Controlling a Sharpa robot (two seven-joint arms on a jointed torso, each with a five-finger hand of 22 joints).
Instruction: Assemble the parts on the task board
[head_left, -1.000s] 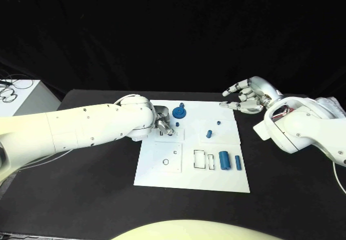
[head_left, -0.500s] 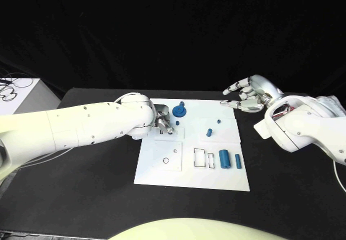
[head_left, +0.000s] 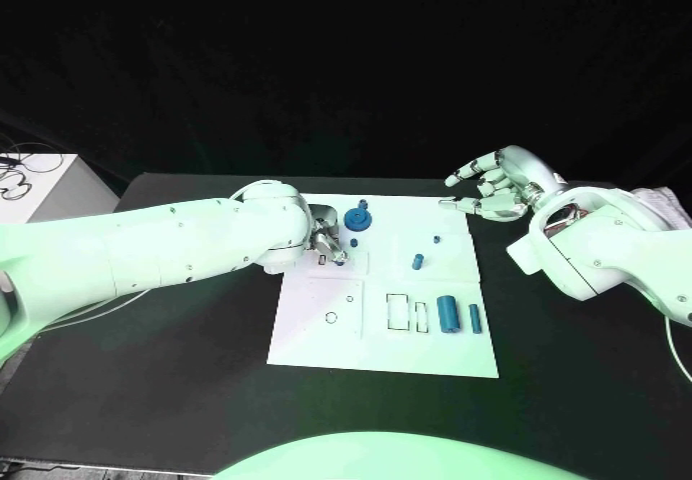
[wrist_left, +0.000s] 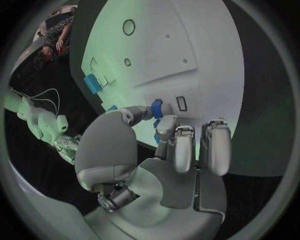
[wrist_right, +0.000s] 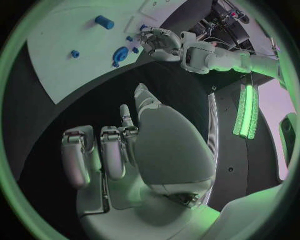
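Observation:
The white task board lies mid-table. My left hand rests over its far left part and pinches a small blue part between thumb and a fingertip. The left wrist view shows that part at the fingertips, beside a small rectangular slot. A blue gear-like part stands just beyond. Further right are a blue peg, a tiny blue part and two blue cylinders. My right hand hovers open off the board's far right corner, holding nothing.
Several empty slots and a round hole mark the board's near half. A white box with cables stands at the table's far left. The right wrist view shows the board and my left hand beyond the right palm.

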